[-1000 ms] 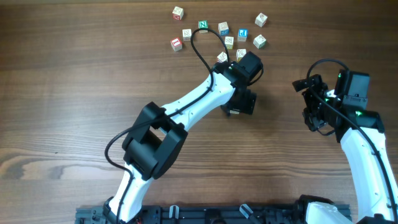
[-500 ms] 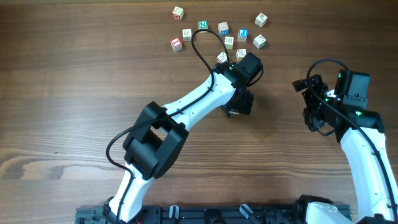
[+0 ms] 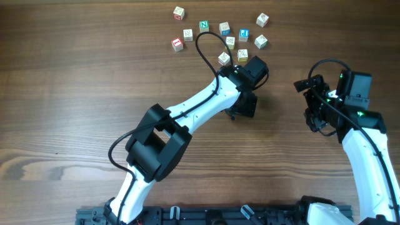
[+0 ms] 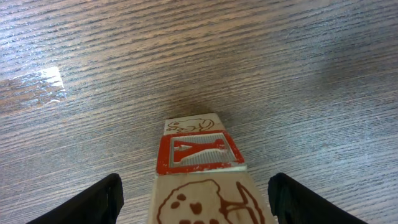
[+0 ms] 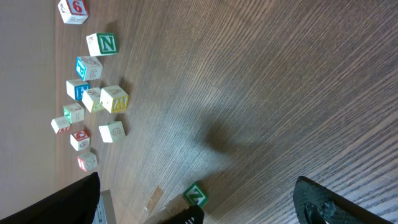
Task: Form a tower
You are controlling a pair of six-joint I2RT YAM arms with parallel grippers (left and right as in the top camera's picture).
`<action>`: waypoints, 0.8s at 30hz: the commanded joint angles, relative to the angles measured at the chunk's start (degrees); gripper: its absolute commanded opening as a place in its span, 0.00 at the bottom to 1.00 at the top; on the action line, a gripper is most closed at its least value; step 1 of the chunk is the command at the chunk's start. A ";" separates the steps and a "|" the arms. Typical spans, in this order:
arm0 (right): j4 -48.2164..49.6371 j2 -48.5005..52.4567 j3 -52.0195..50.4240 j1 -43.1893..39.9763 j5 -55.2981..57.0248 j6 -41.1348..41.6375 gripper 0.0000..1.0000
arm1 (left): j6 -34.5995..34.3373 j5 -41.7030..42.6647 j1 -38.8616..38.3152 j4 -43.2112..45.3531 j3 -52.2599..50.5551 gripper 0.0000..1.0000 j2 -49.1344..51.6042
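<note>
As seen from the left wrist camera, left gripper (image 4: 195,186) open and gripping nothing. Straddles the tower (image 4: 200,163), with one dark finger (image 4: 93,200) at each side and a strip of bare wood between each finger and the cubes. No contact visible on either side.

Along that stack, three cubes in a line, touching face to face:
- nearest, a pale cube with a brown line drawing (image 4: 208,204)
- next, a red-framed Y cube (image 4: 200,149)
- beyond, a pale cube with a fainter sketch (image 4: 191,124)

Impossible to tell from this angle whether more out of frame.

From overhead, tower hidden under the left wrist housing, near the middle of the table (image 3: 75,94) and toward its far side. Just beyond that wrist, loose letter cubes (image 3: 224,28) scattered in a small cluster, none stacked. Among them a green N cube (image 3: 204,25), a red-faced cube (image 3: 177,44) and a blue-faced cube (image 3: 244,33).

Off to the right, well apart from tower and cluster, right gripper (image 5: 198,182) wide open and empty, bare wood between its fingers. Low in the right wrist view, a green Z cube (image 5: 196,195) against a dark shape; cannot tell whether part of the stack.
</note>
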 commanded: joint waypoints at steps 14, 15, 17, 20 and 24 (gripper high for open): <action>0.11 0.50 0.68 0.09 0.37 0.46 1.00 | -1.90 -1.88 -1.20 0.35 0.87 0.73 2.47; 0.11 0.50 0.68 0.09 0.37 0.46 1.00 | -1.88 -1.88 -1.20 0.35 0.87 0.73 2.47; 0.11 0.50 0.68 0.09 0.37 0.44 1.00 | -1.90 -1.88 -1.20 0.35 0.87 0.69 2.47; 0.11 0.50 0.68 0.09 0.37 0.46 1.00 | -1.90 -1.88 -1.20 0.35 0.87 0.59 2.47; 0.11 0.50 0.68 0.09 0.37 0.46 1.00 | -1.90 -1.88 -1.20 0.33 0.87 0.56 2.47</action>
